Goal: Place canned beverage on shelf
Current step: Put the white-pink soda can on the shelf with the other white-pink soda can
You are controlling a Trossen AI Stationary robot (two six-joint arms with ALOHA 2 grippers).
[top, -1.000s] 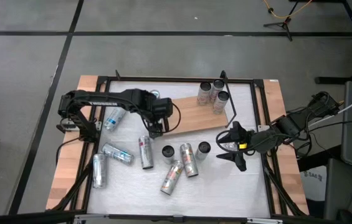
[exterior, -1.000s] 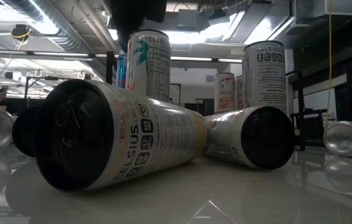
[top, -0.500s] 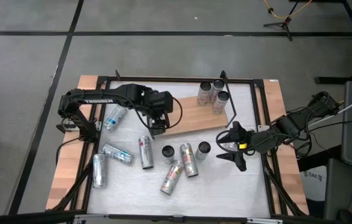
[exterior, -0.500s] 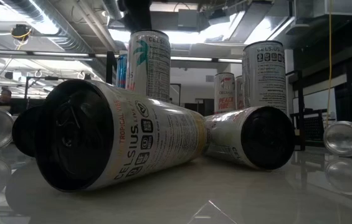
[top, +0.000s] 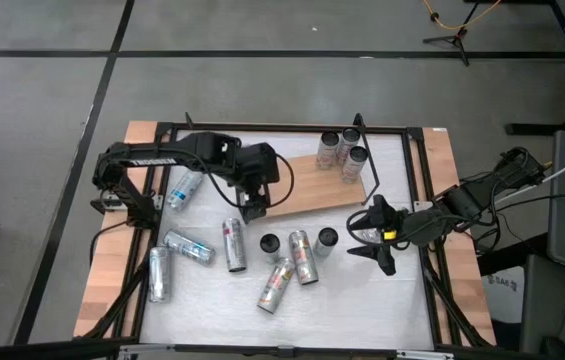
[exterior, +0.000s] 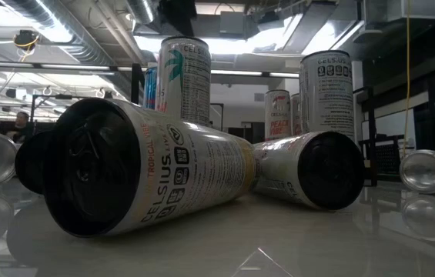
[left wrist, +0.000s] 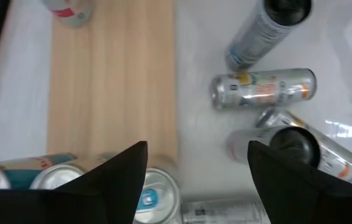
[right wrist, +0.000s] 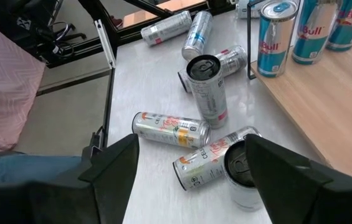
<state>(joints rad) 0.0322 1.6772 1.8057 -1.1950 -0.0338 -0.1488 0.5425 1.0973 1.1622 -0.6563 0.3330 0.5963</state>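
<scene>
Shelf (top: 307,187) position: the board lies diagonally on the white table (top: 402,300), between the two arms. Its far end carries three upright cans (top: 341,152) beside the black wire frame (top: 366,165). Three more cans (left wrist: 70,177) stand at the near end, as the left wrist view shows. The board's middle stretch is bare wood, with open room along it.

Left gripper (top: 253,205) position: over the near end of the shelf, at the board's edge. Its fingers (left wrist: 116,180) stand apart and hold nothing; the tops of the three standing cans show just beyond them.

Right gripper (top: 374,243) position: high over the table off the shelf's framed end, just beside an upright can (top: 326,239). Its fingers (right wrist: 110,171) are spread wide and empty.

Obstructions: a cluster of cans (top: 287,262), some lying and two upright, occupies the table in front of the shelf's long edge. Further cans lie near the table's left border (top: 160,272). One can (top: 184,187) lies under the left arm. In the low view, a lying can (exterior: 140,165) fills the foreground and blocks most of the table behind it.

Change from the earlier frames: the left arm's wrist has shifted slightly along the near end of the shelf. The right arm has not moved. No can has changed place.
</scene>
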